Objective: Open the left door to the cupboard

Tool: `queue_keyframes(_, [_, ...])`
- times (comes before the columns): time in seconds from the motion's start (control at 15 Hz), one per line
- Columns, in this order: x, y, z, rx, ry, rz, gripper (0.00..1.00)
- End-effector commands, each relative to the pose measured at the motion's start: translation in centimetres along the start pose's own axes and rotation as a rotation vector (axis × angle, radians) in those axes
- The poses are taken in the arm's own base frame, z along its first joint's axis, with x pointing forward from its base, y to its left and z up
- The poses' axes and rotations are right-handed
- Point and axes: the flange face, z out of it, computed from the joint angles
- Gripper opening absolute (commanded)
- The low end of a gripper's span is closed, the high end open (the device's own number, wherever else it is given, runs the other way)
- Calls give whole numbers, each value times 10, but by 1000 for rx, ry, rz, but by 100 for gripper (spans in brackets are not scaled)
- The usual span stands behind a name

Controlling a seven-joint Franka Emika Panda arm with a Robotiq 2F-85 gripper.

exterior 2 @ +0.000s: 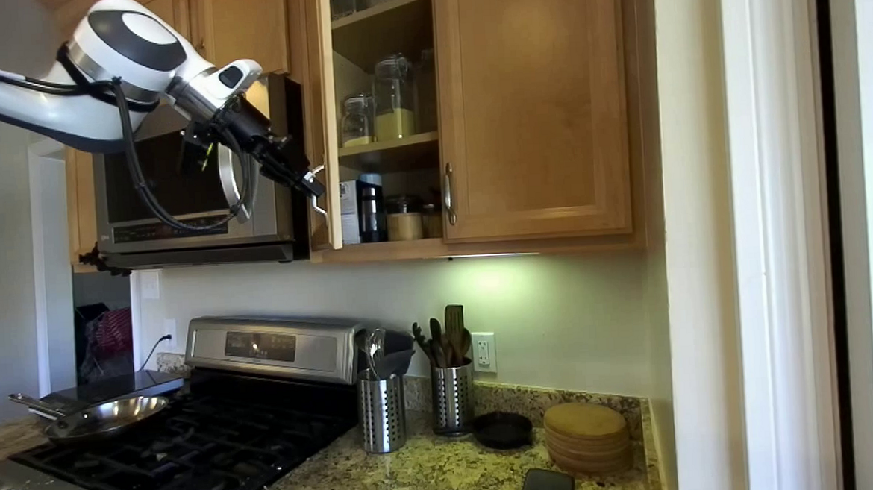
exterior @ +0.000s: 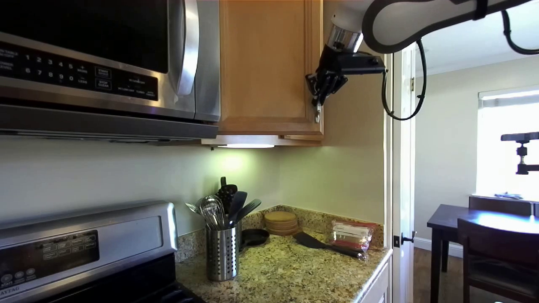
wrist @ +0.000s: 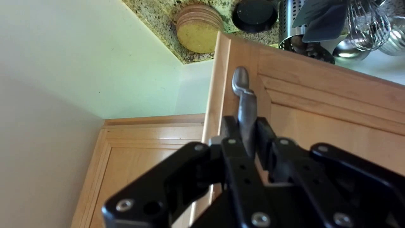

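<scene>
The cupboard (exterior 2: pixel 381 253) is light-tan wood with shelves showing inside. Its left door (exterior 2: pixel 331 123) stands swung out, seen nearly edge-on in an exterior view. Its panelled front faces the camera in an exterior view (exterior: pixel 265 63) and fills the right of the wrist view (wrist: pixel 335 104). My gripper (wrist: pixel 246 129) is shut on the door's silver bar handle (wrist: pixel 245 101), one finger on each side. The gripper shows at the handle in both exterior views (exterior: pixel 318 99) (exterior 2: pixel 311 183). The middle of the handle is hidden by the fingers.
The shut twin door (exterior 2: pixel 530 106) is right of the opening. Jars (exterior 2: pixel 394 101) stand on the shelves. The microwave (exterior 2: pixel 179 176) is beside the left door, behind the arm. Below are the stove (exterior 2: pixel 192 437), utensil holders (exterior 2: pixel 382 412) and a granite counter (exterior 2: pixel 329 482).
</scene>
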Motion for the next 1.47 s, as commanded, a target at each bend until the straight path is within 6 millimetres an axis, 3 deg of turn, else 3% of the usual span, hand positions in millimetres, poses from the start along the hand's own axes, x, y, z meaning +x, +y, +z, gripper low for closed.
queue_keyframes(0.0, [-21, -66, -46, 71, 37, -111, 9])
queue_keyframes(0.27, [-48, -98, -90, 44, 25, -82, 9])
queue_keyframes(0.33, [-54, -110, -101, 44, 26, -79, 42])
queue_keyframes(0.53, [-65, -143, -121, 68, 43, -129, 44])
queue_keyframes(0.73, [-63, -164, -124, 145, 87, -237, 59])
queue_keyframes(1.13, [-58, -158, -109, 209, 61, -329, 97])
queue_keyframes(1.4, [-50, -132, -99, 261, 4, -342, 100])
